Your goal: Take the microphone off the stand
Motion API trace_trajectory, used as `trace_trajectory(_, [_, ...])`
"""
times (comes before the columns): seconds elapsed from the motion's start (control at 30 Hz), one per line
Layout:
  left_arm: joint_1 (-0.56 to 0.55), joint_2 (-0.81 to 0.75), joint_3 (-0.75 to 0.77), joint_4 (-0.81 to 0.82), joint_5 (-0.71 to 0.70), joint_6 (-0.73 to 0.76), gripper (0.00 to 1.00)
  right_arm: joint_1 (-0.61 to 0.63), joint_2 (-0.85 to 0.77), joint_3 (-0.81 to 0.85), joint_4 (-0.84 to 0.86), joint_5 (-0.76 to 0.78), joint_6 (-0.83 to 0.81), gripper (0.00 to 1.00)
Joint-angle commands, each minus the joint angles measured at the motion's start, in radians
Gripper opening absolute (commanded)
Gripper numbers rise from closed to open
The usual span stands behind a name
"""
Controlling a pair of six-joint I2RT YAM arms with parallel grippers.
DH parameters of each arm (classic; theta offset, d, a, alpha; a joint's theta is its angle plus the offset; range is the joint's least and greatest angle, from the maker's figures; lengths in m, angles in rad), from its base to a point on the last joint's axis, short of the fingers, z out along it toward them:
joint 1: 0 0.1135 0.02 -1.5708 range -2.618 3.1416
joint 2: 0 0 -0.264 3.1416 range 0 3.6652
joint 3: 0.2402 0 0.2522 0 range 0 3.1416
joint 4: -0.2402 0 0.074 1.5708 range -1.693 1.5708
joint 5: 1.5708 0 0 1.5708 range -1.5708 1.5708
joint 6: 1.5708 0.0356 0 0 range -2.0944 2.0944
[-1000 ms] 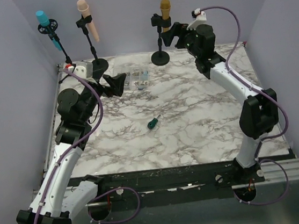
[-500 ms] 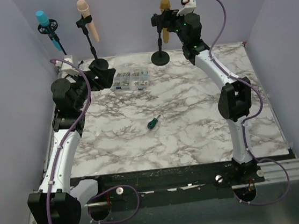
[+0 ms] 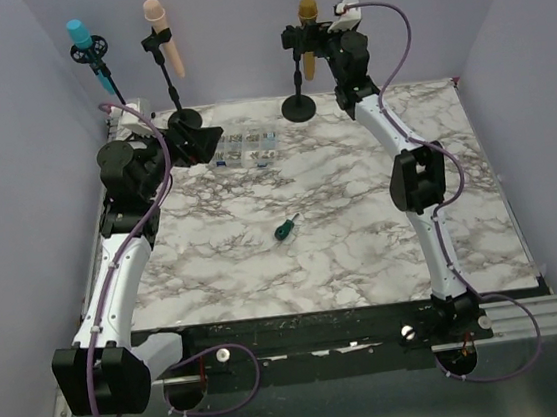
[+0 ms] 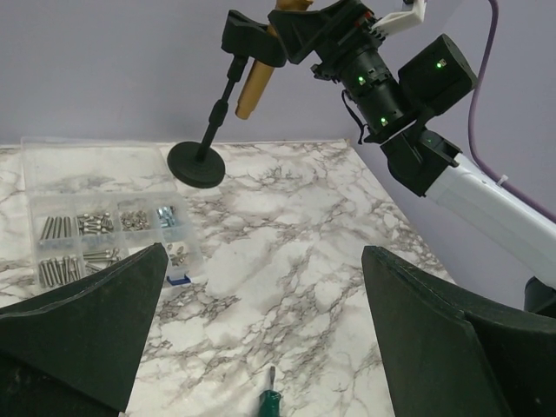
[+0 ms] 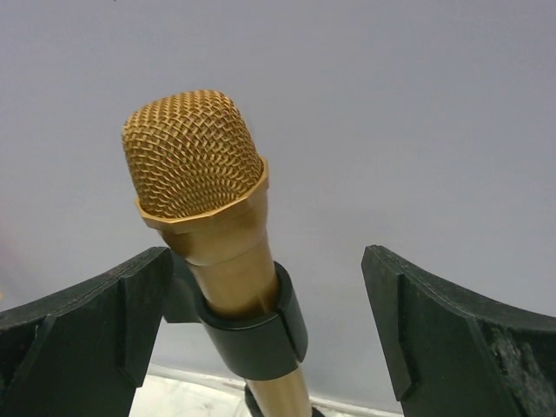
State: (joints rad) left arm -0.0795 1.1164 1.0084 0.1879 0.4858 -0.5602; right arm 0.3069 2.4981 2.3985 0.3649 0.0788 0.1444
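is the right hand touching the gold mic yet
Apart. Right wrist view: the right hand is open, the mic between its fingers, neither finger meeting it.

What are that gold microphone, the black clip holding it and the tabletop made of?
The gold microphone has a woven wire-mesh head, likely metal; its smooth satin body could be painted metal or plastic. The black clip around it looks like matte plastic or rubber, dull with no glints. The tabletop shows grey marble veining; real stone or printed laminate, I cannot tell.
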Motion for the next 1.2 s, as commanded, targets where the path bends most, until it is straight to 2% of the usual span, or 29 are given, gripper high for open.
trace_trajectory(0.0, [0.006,0.011,0.028,0.031,0.048,-0.011,0.99,-0.005,0.048,0.061,0.117,-0.056,-0.069,0.99])
trace_trajectory(0.2, [0.009,0.009,0.030,0.020,0.035,0.011,0.99,-0.005,0.102,0.118,0.152,-0.014,-0.109,0.83])
trace_trajectory(0.43, [0.009,0.027,0.033,0.024,0.048,0.008,0.99,-0.005,0.103,0.111,0.203,-0.155,-0.109,0.64])
trace_trajectory(0.47, [0.008,0.026,0.036,0.019,0.045,0.016,0.99,-0.005,0.105,0.115,0.207,-0.149,-0.106,0.59])
trace_trajectory(0.5, [0.009,0.026,0.038,0.012,0.041,0.021,0.99,-0.006,0.108,0.119,0.208,-0.143,-0.105,0.50])
trace_trajectory(0.57, [0.008,0.025,0.038,0.011,0.037,0.029,0.99,-0.005,0.101,0.114,0.203,-0.124,-0.100,0.17])
trace_trajectory(0.6, [0.007,0.027,0.036,0.010,0.034,0.029,0.99,-0.006,0.090,0.103,0.202,-0.110,-0.095,0.05])
trace_trajectory(0.63, [0.007,0.030,0.036,0.010,0.034,0.028,0.99,-0.005,0.074,0.089,0.194,-0.102,-0.091,0.01])
trace_trajectory(0.8, [0.007,0.049,0.053,0.004,0.065,0.019,0.99,-0.005,-0.077,-0.100,0.183,-0.118,-0.095,0.01])
trace_trajectory(1.07, [0.000,0.048,0.052,0.017,0.081,0.001,0.99,-0.004,-0.447,-0.582,0.198,-0.103,-0.054,0.01])
trace_trajectory(1.17, [0.001,0.060,0.059,0.025,0.107,-0.014,0.99,0.003,-0.579,-0.720,0.154,-0.092,-0.041,0.01])
